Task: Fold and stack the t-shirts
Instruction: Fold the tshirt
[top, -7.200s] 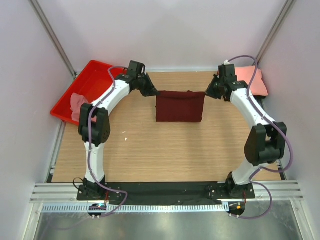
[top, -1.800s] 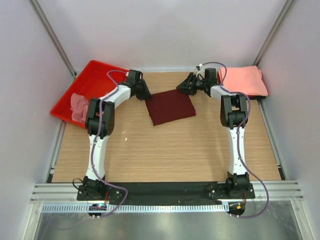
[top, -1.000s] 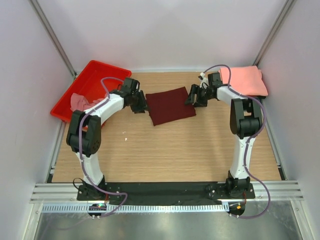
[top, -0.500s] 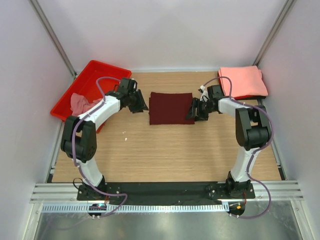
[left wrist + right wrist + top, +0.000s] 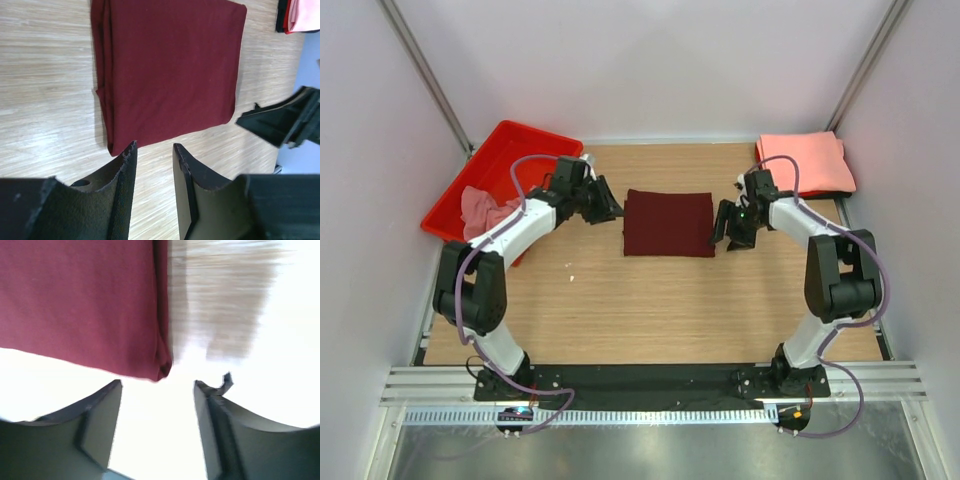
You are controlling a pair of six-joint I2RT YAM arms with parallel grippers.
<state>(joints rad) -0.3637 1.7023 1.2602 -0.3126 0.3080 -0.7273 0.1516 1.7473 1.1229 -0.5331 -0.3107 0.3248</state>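
A dark maroon t-shirt (image 5: 668,223) lies folded in a flat rectangle on the wooden table. My left gripper (image 5: 614,213) sits just off its left edge, open with nothing between the fingers; in the left wrist view the maroon t-shirt (image 5: 170,70) lies just beyond the left gripper (image 5: 154,150). My right gripper (image 5: 720,236) stands off the shirt's right edge, open and empty. The right wrist view shows the shirt's corner (image 5: 160,367) just ahead of the right gripper (image 5: 157,385). A salmon-pink t-shirt (image 5: 805,163) lies folded at the back right.
A red plastic tray (image 5: 510,150) stands at the back left with a crumpled dusty pink t-shirt (image 5: 478,210) in it. White walls close in both sides and the back. The right wrist view is overexposed near the jaws.
The maroon shirt has turned from a tilted lie to square and shifted nearer. Both grippers have come away from its edges. The right jaws have narrowed.
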